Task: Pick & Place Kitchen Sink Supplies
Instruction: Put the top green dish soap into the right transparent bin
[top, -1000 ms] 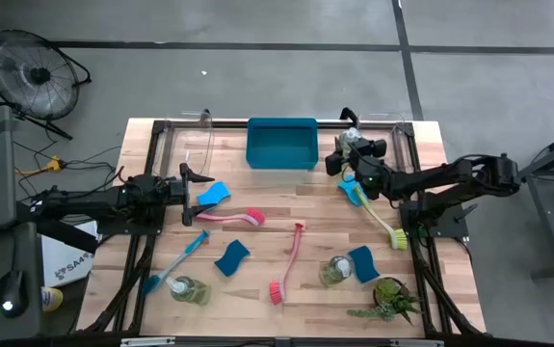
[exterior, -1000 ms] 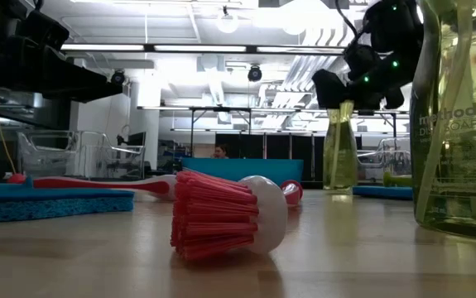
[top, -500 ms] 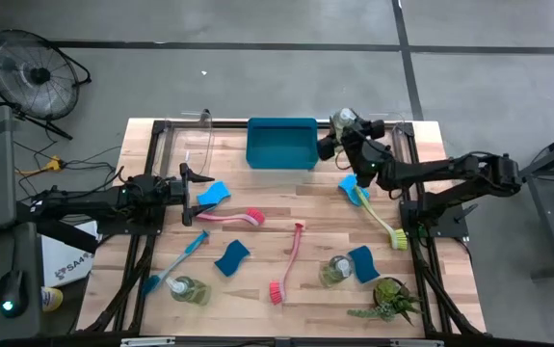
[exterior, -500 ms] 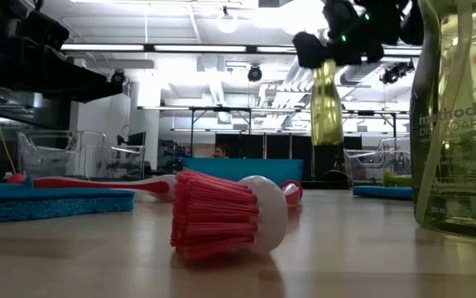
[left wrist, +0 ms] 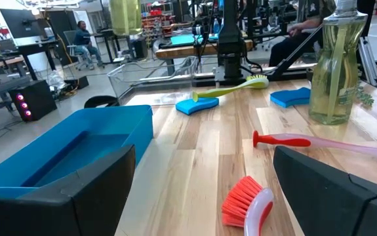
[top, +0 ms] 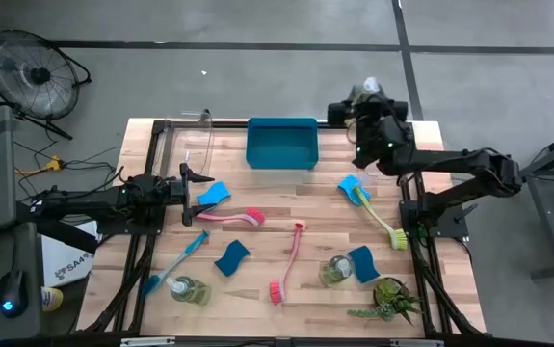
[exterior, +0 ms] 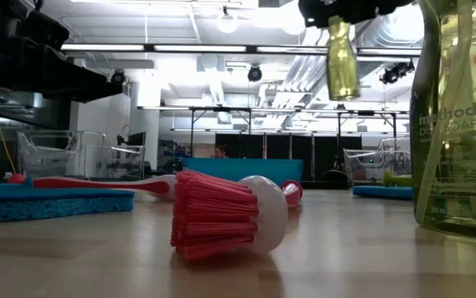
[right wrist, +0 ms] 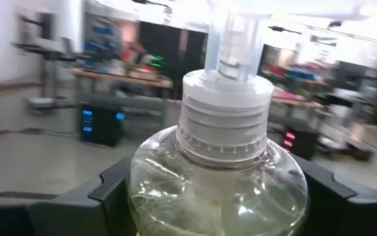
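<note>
We see the right end effector clenched on a clear bottle of yellow-green liquid, carried high over the far right corner of the bench; the right wrist view shows the two fingers pressed against the bottle's shoulders with its white cap between them, and the low view shows the bottle hanging well clear of the bench top, its long axis roughly upright. The relation that we judge the coming move to turn on is this: the blue tray lies just beside the held bottle, toward the left arm and along the far edge, so a short sideways carry would bring the bottle over it, if the tray is the goal. The right arm is the nearer one to the tray. The left end effector waits with its fingers spread wide and nothing between them, low over the left side of the bench next to a blue sponge. The rest of the supplies lie on the bench: a pink-red brush, a yellow-green brush and two more bottles near the front.
</note>
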You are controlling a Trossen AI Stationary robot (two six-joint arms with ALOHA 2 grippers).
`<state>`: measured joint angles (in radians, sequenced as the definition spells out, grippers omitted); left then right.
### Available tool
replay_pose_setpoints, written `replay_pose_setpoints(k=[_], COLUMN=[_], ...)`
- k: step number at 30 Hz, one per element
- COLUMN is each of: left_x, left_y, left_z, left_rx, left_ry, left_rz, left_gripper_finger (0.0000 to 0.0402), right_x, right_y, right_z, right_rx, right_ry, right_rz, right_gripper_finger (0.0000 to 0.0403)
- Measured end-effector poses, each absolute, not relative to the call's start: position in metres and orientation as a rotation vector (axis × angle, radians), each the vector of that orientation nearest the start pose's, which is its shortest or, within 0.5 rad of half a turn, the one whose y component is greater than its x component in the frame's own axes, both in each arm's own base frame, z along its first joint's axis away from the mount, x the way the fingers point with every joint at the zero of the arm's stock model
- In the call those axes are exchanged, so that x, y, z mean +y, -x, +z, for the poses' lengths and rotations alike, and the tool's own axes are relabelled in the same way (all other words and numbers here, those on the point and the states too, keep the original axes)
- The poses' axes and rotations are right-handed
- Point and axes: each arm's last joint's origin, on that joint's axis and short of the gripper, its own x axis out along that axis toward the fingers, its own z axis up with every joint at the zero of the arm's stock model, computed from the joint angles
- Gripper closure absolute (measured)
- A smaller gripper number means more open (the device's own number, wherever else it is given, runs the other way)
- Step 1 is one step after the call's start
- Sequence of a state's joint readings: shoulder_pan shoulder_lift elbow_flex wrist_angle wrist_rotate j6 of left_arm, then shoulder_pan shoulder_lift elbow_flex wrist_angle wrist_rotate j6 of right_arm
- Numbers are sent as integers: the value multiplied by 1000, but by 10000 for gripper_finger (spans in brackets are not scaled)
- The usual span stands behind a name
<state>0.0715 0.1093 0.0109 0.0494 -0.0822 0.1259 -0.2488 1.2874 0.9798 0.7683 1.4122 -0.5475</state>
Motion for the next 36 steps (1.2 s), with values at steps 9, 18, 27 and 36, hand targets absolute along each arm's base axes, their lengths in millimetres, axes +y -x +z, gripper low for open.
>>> replay_pose_setpoints(k=[9,18,27,36], left_x=[10,10,10,10], left_y=[-103,-103,-103,-103], left_z=[163,163,163,163], left_rx=[59,58,59,59], left_ry=[-126,-126,-126,-126], left_rz=[152,152,152,151], left_gripper_finger=[46,46,46,46], right_x=[-100,-105,-126,-137], right_y=[-202,-170,-159,-153], right_z=[361,321,293,269], right_rx=[12,-60,-89,-83], right_ry=[80,23,30,-82], right_rz=[-1815,-1878,-1846,-1889], right_gripper_finger=[121,121,121,121])
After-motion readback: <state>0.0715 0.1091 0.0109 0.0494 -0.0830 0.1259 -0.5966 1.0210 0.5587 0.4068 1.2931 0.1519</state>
